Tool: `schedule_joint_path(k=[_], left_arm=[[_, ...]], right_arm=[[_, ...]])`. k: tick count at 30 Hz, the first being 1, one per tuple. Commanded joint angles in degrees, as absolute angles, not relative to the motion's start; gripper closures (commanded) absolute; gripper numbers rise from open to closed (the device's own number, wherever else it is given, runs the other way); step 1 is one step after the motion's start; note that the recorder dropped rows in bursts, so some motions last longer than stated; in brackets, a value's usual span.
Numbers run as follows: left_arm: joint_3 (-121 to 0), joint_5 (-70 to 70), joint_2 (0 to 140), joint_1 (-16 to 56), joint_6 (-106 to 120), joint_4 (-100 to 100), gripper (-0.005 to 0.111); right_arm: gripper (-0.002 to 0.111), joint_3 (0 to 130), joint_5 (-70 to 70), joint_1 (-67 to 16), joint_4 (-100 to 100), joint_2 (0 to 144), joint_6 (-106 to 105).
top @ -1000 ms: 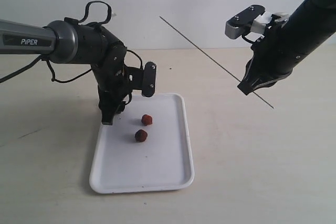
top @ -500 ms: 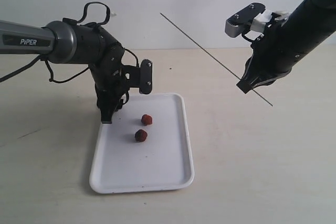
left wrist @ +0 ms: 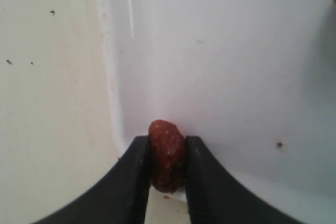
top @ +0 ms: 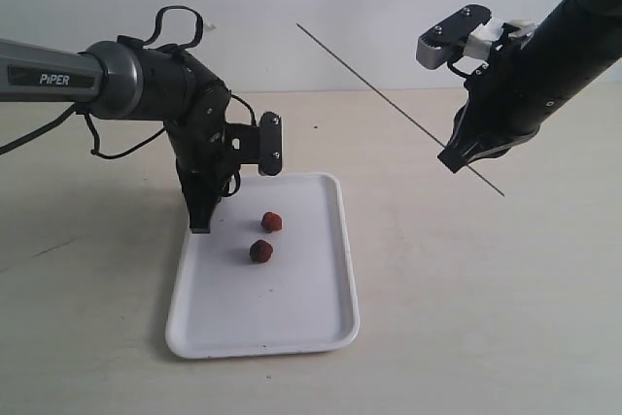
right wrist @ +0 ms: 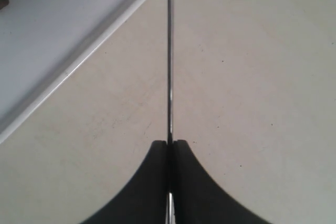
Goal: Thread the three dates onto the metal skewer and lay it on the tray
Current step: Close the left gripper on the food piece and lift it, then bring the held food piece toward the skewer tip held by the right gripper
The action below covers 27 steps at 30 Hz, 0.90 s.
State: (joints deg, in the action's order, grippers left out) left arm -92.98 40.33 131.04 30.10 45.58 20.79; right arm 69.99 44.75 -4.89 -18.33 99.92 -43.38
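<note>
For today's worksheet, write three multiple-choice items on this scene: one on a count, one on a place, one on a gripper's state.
1. How many dates lie loose on the tray? A one; B two; C three.
2. Where is the metal skewer? A lying beside the tray; B lying on the tray; C up in the air in the right gripper.
3. What state is the left gripper in? A wide open; B shut on a date; C shut on nothing.

Answers: 1 B, the exterior view shows two loose ones on the white surface. 2 C, the fingers pinch the tilted rod clear of any surface. 3 B, both fingers press the date's sides near the tray's rim.
</note>
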Motion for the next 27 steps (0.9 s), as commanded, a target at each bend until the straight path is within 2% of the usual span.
schedule_joint_path(k=[1,17,23,27], left_arm=[[-92.74,42.83,129.89,30.09,42.64,19.25,0.084],[-92.74,47.3,116.36,26.73,43.48,2.78,0.084],[-92.74,49.26,112.7,21.47,43.93,-10.07,0.084],[-92.74,52.8,111.49,16.03,49.29,-25.74,0.084]], right_arm=[[0.108,70.43,43.76,-4.57,-18.47,99.93,-43.45],[0.108,70.43,43.76,-4.57,-18.34,99.93,-47.15],[0.108,70.43,44.02,-4.57,-18.52,101.53,-48.26],[0.108,70.43,44.74,-4.57,-22.18,103.45,-54.64]])
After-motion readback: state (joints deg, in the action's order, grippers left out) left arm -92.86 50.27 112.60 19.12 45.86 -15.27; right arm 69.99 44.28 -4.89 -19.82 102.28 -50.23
